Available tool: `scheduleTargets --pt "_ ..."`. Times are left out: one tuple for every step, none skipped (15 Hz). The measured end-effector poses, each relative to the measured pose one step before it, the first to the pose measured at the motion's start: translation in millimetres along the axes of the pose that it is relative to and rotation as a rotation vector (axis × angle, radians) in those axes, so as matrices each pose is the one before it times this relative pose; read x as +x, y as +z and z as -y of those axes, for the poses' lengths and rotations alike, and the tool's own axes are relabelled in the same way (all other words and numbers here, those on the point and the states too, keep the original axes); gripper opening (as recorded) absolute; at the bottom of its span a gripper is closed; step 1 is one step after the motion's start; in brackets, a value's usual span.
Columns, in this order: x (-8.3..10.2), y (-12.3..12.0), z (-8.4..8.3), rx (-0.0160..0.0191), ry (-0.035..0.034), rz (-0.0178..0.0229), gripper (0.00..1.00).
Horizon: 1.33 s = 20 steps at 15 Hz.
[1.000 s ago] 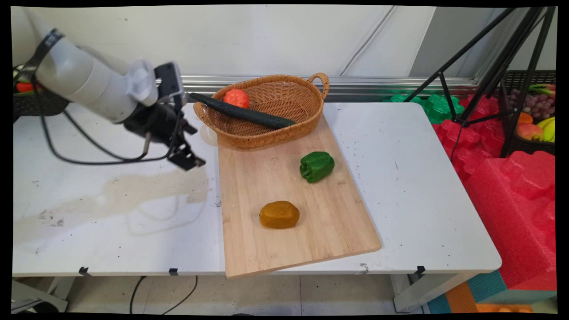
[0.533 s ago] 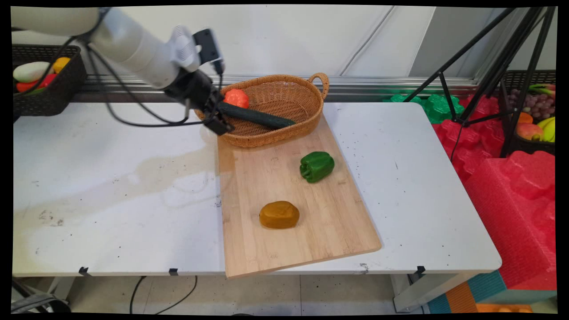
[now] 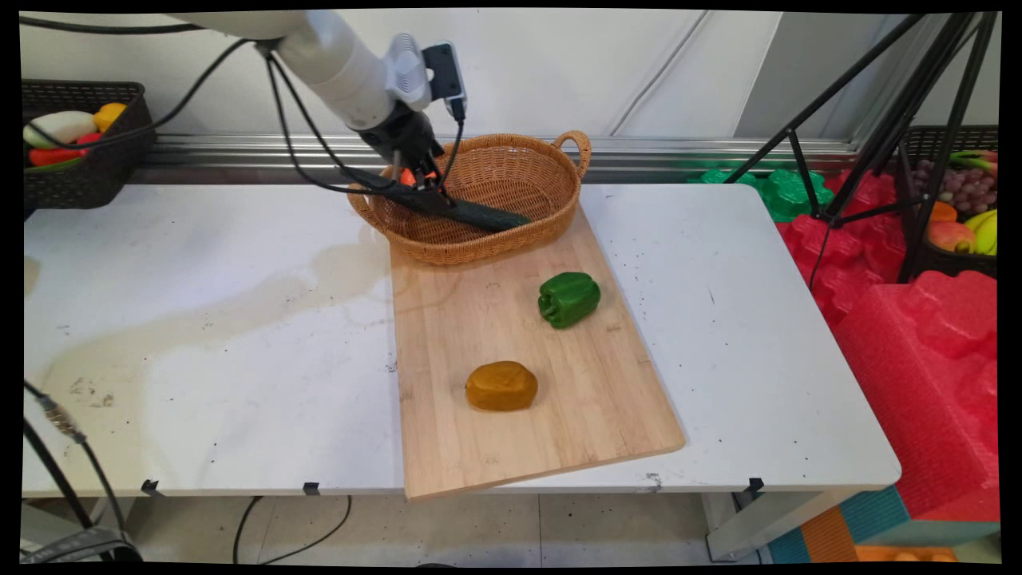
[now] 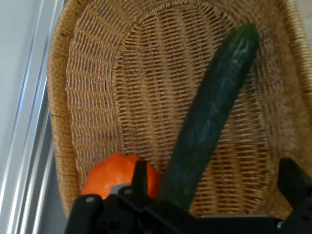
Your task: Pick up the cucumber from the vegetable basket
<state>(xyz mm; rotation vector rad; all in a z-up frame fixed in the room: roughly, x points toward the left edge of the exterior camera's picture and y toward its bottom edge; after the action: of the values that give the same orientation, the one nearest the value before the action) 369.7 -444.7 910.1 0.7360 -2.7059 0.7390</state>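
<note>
Gripper [image 4: 214, 187] down over wicker basket [image 3: 511, 172], fingers spread wide, straddling dark cucumber [image 4: 209, 117], nothing gripped. Contact with cucumber unclear. Orange pumpkin [image 4: 114, 178] just beside left finger. Green pepper [image 3: 568, 299] and brown bun [image 3: 501, 386] on cutting board [image 3: 447, 319], well apart.

arm: swung right from table's left | tool [image 3: 423, 188]: now over wicker basket [image 3: 511, 231], fingers spread astride cucumber [image 3: 479, 214]
</note>
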Motion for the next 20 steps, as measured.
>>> scheduleTargets --pt "2.63 7.96 4.87 -0.00431 0.01779 0.01311 1.00" --pt "1.70 5.34 3.08 -0.00428 0.01263 0.00862 1.00" --pt "1.82 7.96 4.20 -0.00771 0.01795 0.01318 1.00" --pt "1.74 9.32 4.60 -0.00940 0.01992 0.01486 1.00" --pt "1.30 8.67 4.45 -0.00902 0.01873 0.01416 1.00" --pt "1.08 7.37 3.42 -0.00861 0.01599 0.01147 1.00" --pt "1.07 8.29 3.44 -0.01196 0.02043 0.01318 1.00" --pt "1.09 7.59 3.22 -0.01135 0.02044 0.01172 1.00" --pt "0.66 5.09 2.09 -0.00775 0.01425 0.00785 1.00" --pt "0.54 4.65 1.96 -0.00688 0.01335 0.00738 1.00" --pt "0.88 5.25 2.24 -0.00773 0.01476 0.00773 1.00" --pt "0.59 3.25 1.37 -0.00512 0.00942 0.00479 1.00" --pt "0.74 4.50 1.76 -0.00766 0.01268 0.00637 1.00" --pt "0.90 4.49 1.69 -0.00799 0.01501 0.00663 1.00" --pt "0.62 3.93 1.26 -0.00711 0.01415 0.00561 1.00" --pt "0.81 2.82 0.81 -0.00510 0.01176 0.00318 1.00" --pt "1.00 2.52 0.81 -0.00415 0.01150 0.00200 1.00" --pt "0.85 1.91 0.65 -0.00314 0.01001 0.00063 0.00" --pt "0.44 0.69 0.03 -0.00164 0.00569 0.00014 0.00" --pt "0.34 0.76 0.02 -0.00147 0.00674 -0.00030 0.00"
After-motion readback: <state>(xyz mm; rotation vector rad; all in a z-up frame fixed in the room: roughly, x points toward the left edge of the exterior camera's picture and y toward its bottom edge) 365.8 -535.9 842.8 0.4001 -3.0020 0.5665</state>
